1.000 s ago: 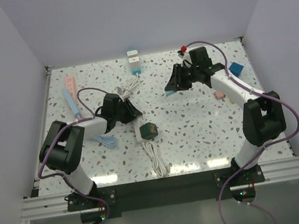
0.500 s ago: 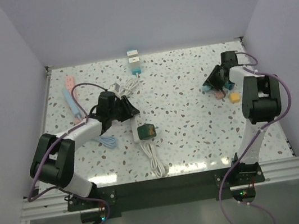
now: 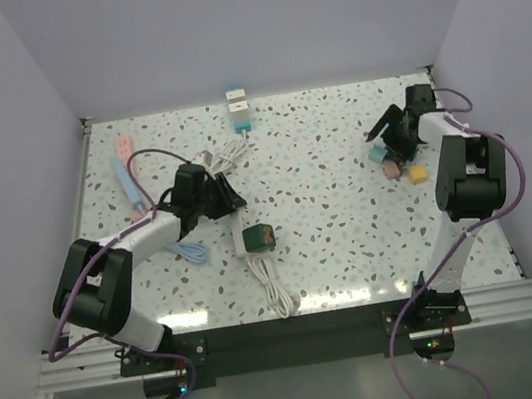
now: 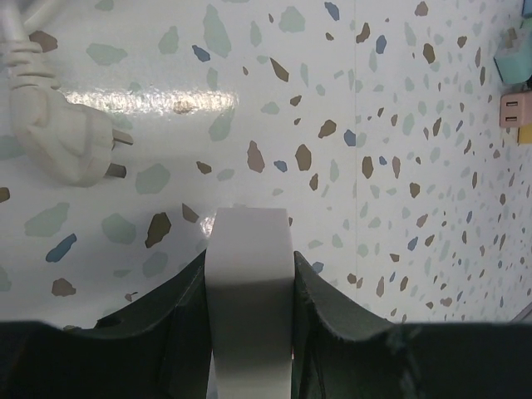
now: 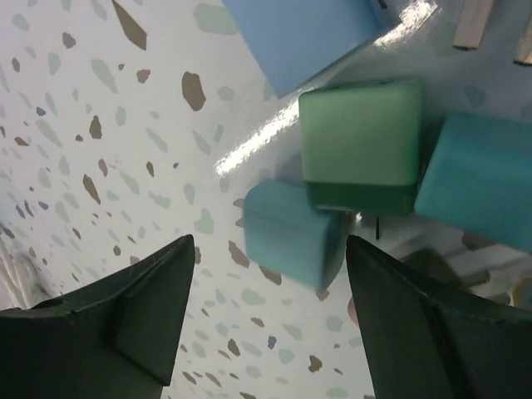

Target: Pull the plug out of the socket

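Observation:
The white socket strip [image 3: 249,239] lies at the table's middle left with a dark green plug [image 3: 260,233] standing in it. My left gripper [image 3: 228,203] is shut on the strip's far end; in the left wrist view the white strip [image 4: 249,266] fills the gap between the left gripper's [image 4: 249,278] jaws. My right gripper [image 3: 389,139] hangs open at the back right. A light blue plug [image 3: 377,153] lies loose just below it, blurred in the right wrist view [image 5: 291,234], ahead of the right gripper's [image 5: 268,249] spread jaws and touching neither.
Beside the blue plug sit a green cube [image 5: 359,137], a blue block [image 5: 303,33], a pink adapter [image 3: 392,168] and a yellow one [image 3: 415,174]. A white loose plug [image 4: 71,150] and coiled cable [image 3: 224,156] lie near the left gripper. Pink and blue strips [image 3: 126,171] lie far left.
The right gripper carried the light blue plug from mid-table to the back right, then opened and let it go among the adapters. The left gripper kept its hold on the strip.

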Robot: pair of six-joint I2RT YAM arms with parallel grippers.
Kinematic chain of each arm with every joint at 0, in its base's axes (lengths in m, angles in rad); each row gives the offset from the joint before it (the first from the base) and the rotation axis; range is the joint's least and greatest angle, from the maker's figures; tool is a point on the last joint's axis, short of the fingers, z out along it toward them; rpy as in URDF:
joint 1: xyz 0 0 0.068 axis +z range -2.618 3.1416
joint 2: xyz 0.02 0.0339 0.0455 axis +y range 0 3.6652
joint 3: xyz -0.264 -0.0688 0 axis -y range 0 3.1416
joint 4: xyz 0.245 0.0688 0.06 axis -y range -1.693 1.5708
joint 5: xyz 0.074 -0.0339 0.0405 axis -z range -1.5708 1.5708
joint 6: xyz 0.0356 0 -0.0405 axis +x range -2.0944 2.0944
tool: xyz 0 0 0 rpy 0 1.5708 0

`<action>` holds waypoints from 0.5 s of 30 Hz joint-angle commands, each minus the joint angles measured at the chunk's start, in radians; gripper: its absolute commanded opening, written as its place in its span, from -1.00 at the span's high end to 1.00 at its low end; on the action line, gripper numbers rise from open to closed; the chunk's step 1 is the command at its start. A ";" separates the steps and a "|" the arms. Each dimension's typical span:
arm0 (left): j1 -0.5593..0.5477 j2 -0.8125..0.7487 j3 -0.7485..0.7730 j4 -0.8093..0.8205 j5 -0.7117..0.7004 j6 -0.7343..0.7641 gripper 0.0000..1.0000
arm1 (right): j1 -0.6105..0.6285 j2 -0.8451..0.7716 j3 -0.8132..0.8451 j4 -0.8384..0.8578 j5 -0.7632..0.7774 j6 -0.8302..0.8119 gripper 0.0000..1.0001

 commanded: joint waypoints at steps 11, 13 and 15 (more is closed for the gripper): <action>0.005 0.033 0.097 0.063 0.090 -0.018 1.00 | 0.277 -0.337 -0.110 -0.039 -0.342 -0.170 -0.61; 0.005 0.039 0.105 0.077 0.099 -0.026 1.00 | 0.341 -0.358 -0.175 0.040 -0.384 -0.153 -0.64; 0.005 0.041 0.111 0.089 0.110 -0.035 1.00 | 0.418 -0.378 -0.222 0.109 -0.407 -0.133 -0.69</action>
